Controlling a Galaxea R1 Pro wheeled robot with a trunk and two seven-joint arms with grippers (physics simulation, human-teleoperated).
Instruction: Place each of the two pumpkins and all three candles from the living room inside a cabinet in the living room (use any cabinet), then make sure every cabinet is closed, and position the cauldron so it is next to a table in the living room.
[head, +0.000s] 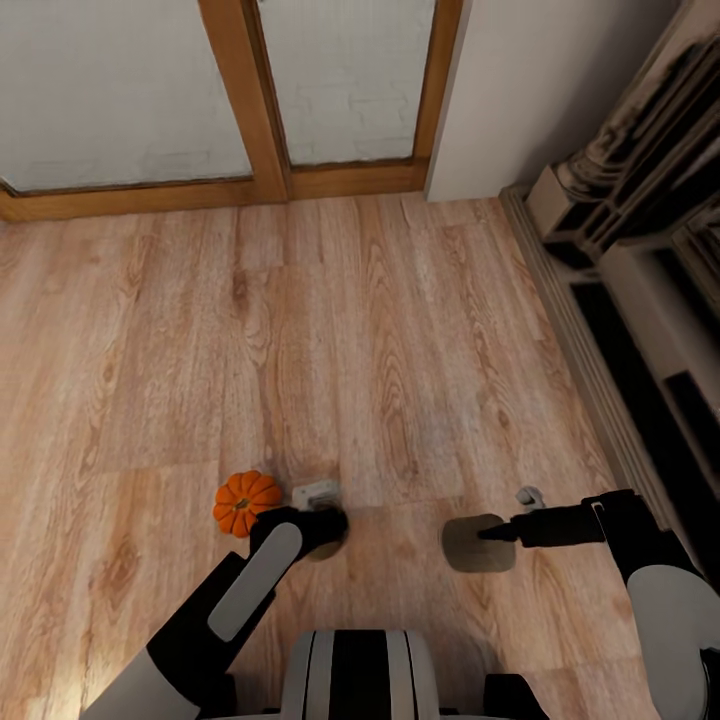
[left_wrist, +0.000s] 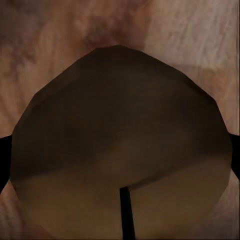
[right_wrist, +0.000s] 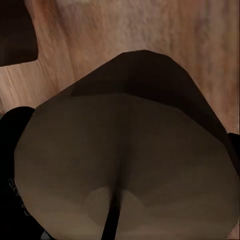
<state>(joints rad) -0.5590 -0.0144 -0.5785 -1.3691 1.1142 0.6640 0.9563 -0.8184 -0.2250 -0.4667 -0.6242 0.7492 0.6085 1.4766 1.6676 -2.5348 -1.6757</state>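
One orange ribbed pumpkin (head: 245, 502) sits on the light wood plank floor, just to the left of my left gripper (head: 324, 528). That gripper points down and is shut on a brown candle (left_wrist: 120, 140), whose black wick (left_wrist: 125, 212) shows in the left wrist view; in the head view only an edge of this candle (head: 328, 549) peeks out below the hand. My right gripper (head: 486, 534) is shut on a taupe round candle (head: 470, 545), which also looms large in the right wrist view as a candle (right_wrist: 125, 165) held just above the floor.
An ornate dark fireplace (head: 640, 210) with a stepped pale base runs along the right side. Glass panes in a wooden frame (head: 250, 120) and a pale wall corner (head: 520, 90) stand ahead. Bare plank floor (head: 350, 330) lies between me and them.
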